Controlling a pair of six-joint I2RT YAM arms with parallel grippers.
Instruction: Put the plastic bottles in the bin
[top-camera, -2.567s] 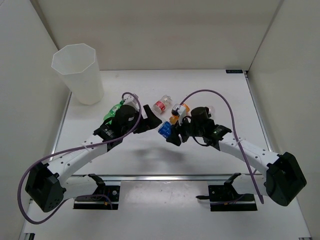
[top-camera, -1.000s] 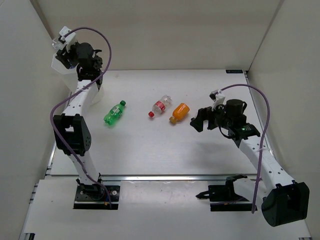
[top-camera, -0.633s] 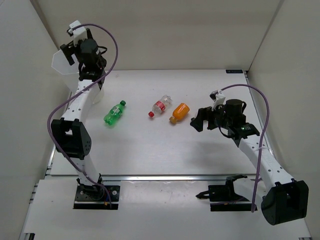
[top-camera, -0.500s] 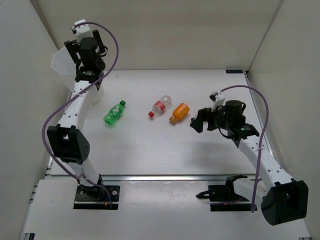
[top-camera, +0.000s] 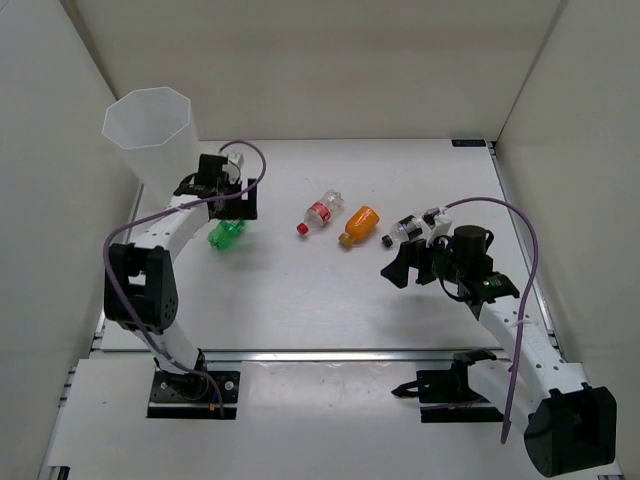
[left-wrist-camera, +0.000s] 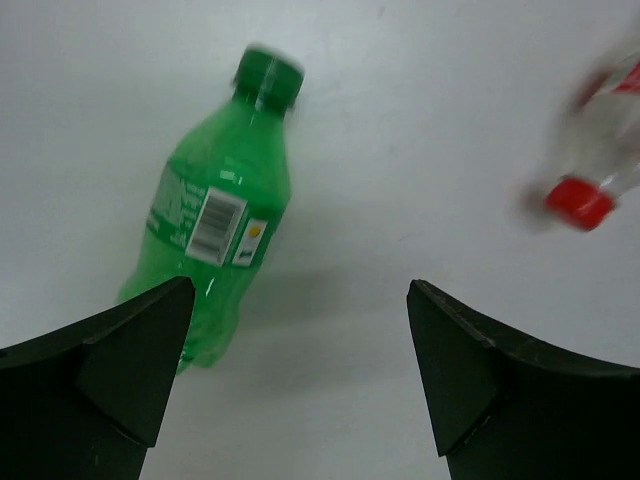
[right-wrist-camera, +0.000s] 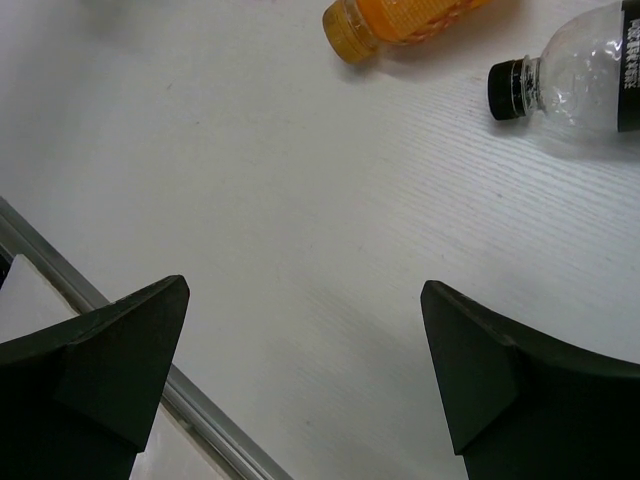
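The bin, tall and translucent white, stands at the far left corner. Just right of it my left gripper hangs open over the green bottle. In the left wrist view that green bottle lies by the left fingertip, with the left gripper empty. A clear red-labelled bottle, an orange bottle and a clear black-capped bottle lie mid-table. My right gripper is open and empty, just nearer than the black-capped bottle and the orange bottle.
White walls close in the table on the left, the back and the right. A metal rail runs along the near edge, and it shows in the right wrist view as the rail. The red-capped bottle is blurred at the right of the left wrist view.
My left arm has swung down from above the bin to the green bottle, its jaws opening on the way. The right gripper pulled back slightly, uncovering the black-capped bottle.
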